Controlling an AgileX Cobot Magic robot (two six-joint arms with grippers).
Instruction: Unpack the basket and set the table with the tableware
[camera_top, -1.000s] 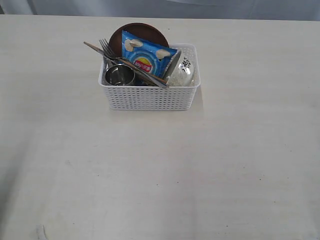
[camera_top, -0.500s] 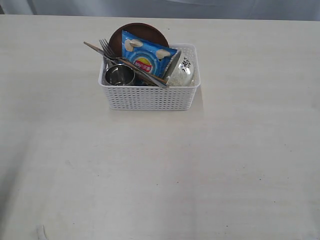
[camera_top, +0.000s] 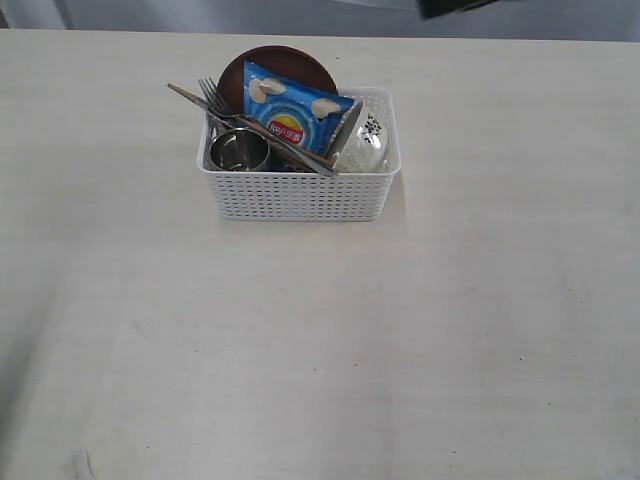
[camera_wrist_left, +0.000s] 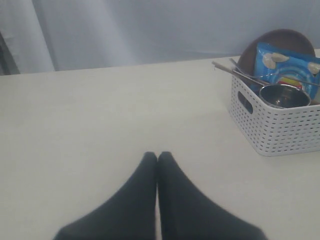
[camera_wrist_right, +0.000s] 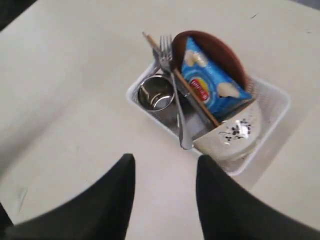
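Wrist views alone show my right end effector (camera_wrist_right: 166, 159) wide near the basket (camera_wrist_right: 272, 100), left end effector (camera_wrist_left: 157, 155) closed (empty); the exterior view gained a dark shape (camera_top: 455, 7).

left tool (camera_wrist_left: 157, 155), right tool (camera_wrist_right: 166, 159): plain black tapered fingers (camera_wrist_right: 112, 197)

Light even, diffuse, moderately bright. Exterior view sharp: basket (camera_top: 300, 195) casts a soft, faint shadow on the bench (camera_top: 420, 330) along its right side. Cup (camera_top: 240, 150) carries small glints. Right wrist view slightly blurred. Fingers (camera_wrist_right: 105, 200) dark and out of focus in both wrist views.
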